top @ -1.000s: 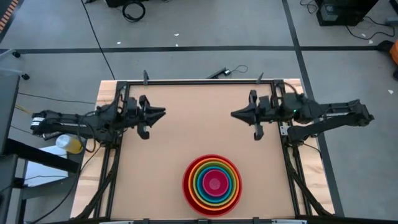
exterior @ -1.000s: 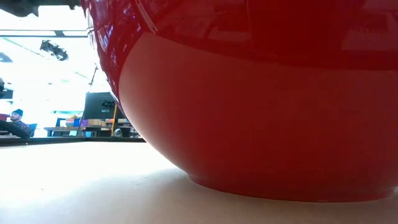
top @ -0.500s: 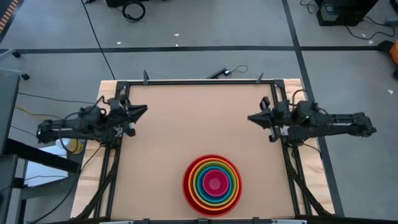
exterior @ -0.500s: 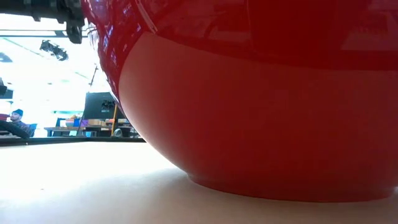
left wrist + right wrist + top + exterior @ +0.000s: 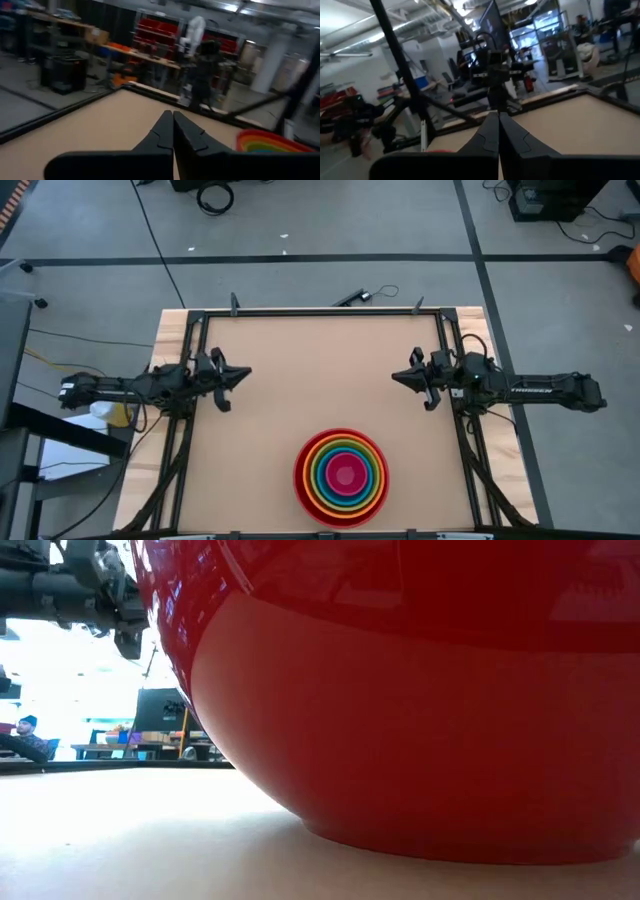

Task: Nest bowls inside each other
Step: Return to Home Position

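Observation:
The bowls [image 5: 341, 477] sit nested in one stack near the table's near edge. The red one is outermost, the magenta pink one [image 5: 345, 476] is in the middle, and the rings between them include orange, green and blue. The red bowl [image 5: 420, 700] stands on the table by its base [image 5: 460, 845]. My left gripper [image 5: 243, 372] is shut and hovers at the table's left side, pointing inward. My right gripper [image 5: 397, 377] is shut at the right side and faces it. Both are far from the bowls and hold nothing. The left wrist view shows the shut fingertips [image 5: 173, 117] and the stack [image 5: 267, 142].
A black frame [image 5: 320, 311] runs along the table's far edge and sides. Bare tabletop [image 5: 320, 380] lies between the two grippers and beyond the stack. The left arm [image 5: 80, 590] shows high at the low view's left. A person sits in the room behind [image 5: 25, 730].
Both arms have drawn back toward their own sides of the table and sunk lower. The left arm has come down into the low view's upper left. The nested bowls have stayed where they were.

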